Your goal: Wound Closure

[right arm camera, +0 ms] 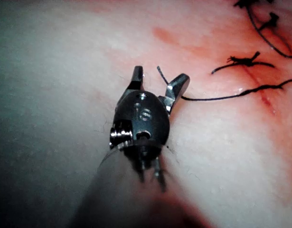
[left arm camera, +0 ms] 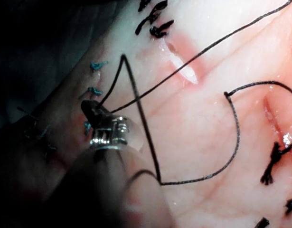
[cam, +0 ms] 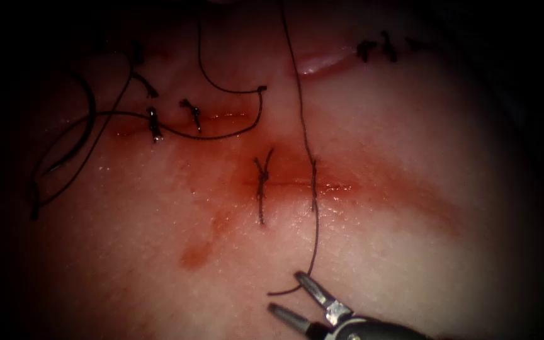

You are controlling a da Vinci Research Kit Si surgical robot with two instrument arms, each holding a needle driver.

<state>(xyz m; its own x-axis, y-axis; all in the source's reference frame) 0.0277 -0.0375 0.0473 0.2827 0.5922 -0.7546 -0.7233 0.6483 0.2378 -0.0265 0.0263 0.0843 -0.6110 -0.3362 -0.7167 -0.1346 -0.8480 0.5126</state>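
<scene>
The cut (cam: 288, 185) runs sideways across the middle of the tissue (cam: 410, 252). A knotted stitch (cam: 261, 181) crosses it, and a second pass of thread (cam: 313, 182) crosses to its right. That thread comes down from the far edge, goes through the tissue and ends in a short tail (cam: 281, 292) near the front. My right tool (cam: 284, 291) stands open, and the tail end (right arm camera: 160, 73) lies between its jaws. My left tool (left arm camera: 89, 108) is shut on the thread (left arm camera: 136, 95) above the tissue. A thicker dark arc (cam: 88, 110) lies at the far left; I cannot tell whether it is the needle.
A second cut at the upper left carries tied stitches (cam: 153, 123) and loose loops of thread (cam: 234, 129). A third cut (cam: 322, 63) at the upper right has dark stitches (cam: 376, 49). Red fluid (cam: 196, 255) stains the tissue below and around the middle cut.
</scene>
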